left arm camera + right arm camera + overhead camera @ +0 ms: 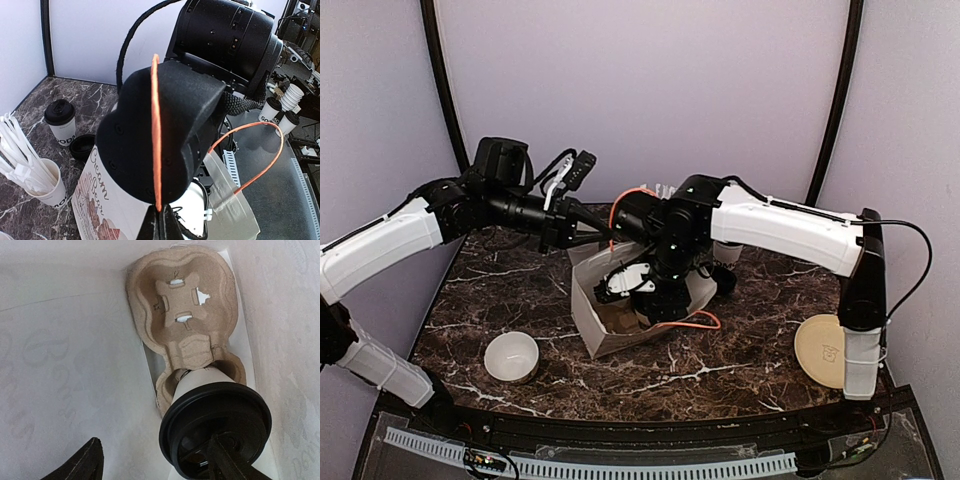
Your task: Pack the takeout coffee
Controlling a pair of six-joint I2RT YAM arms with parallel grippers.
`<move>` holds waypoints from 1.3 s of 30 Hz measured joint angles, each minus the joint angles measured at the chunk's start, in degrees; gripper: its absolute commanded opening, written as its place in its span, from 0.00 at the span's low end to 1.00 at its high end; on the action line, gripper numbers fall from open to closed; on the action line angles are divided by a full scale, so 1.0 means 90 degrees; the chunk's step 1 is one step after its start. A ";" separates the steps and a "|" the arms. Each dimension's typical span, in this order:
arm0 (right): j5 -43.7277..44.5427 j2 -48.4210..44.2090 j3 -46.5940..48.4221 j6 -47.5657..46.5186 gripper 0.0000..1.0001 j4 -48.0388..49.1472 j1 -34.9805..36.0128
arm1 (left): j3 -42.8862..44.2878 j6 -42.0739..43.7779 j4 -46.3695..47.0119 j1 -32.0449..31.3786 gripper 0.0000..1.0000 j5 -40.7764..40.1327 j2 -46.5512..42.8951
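On the bench (740,350), the paper bag (590,315) holds a pulp carrier (185,305) with one lidded cup (215,415) seated in it. The second cup (61,120) stands outside, near the straw cup (42,185). The left end effector (159,220) is clamped on the orange handle (156,130) and should hold it taut. The right end effector (155,450), fingers apart, should lift straight out.

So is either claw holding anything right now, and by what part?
The left gripper is shut on the orange cord handle of the paper bag. The right gripper stands open inside the bag, by the lidded cup, gripping nothing.
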 measured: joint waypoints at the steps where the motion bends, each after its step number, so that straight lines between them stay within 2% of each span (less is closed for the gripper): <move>1: 0.0002 -0.0017 -0.0066 -0.0022 0.73 0.0034 -0.0012 | 0.0000 0.0000 0.0000 0.0000 0.00 -0.0034 0.0000; 8: -0.0034 -0.0279 -0.0554 -0.0474 0.73 -0.0034 0.0002 | -0.0070 -0.0206 0.0393 0.0012 0.00 -0.0345 -0.0002; 15: 0.0027 -0.0602 -0.0566 -0.0916 0.75 -0.0024 0.0061 | -0.0104 -0.0391 0.0721 0.0090 0.00 -0.0607 0.0044; 23: -0.0053 -0.0850 0.0534 -0.0957 0.76 0.0415 -0.0250 | -0.0104 -0.0262 0.0746 0.0104 0.00 -0.1110 0.0308; 25: -0.0219 -0.0850 0.0906 -0.0964 0.78 0.0437 -0.0481 | -0.0080 -0.0226 0.0743 0.0104 0.07 -0.1287 0.0393; 26: -0.0313 -0.0860 0.1054 -0.0971 0.78 0.0435 -0.0605 | -0.0049 -0.0206 0.0743 0.0107 0.21 -0.1413 0.0452; 28: -0.0597 -0.0877 0.1331 -0.0964 0.79 0.0374 -0.0874 | 0.0005 -0.0138 0.0763 0.0117 0.39 -0.1668 0.0539; 31: -0.1246 -0.0945 0.1654 -0.0896 0.79 0.0330 -0.1338 | 0.0109 -0.0129 0.0758 0.0119 0.55 -0.2166 0.0619; 39: -0.1943 -0.1474 0.1214 -0.0590 0.81 0.0491 -0.3014 | 0.0180 0.0027 0.0787 0.0146 0.74 -0.3189 0.0469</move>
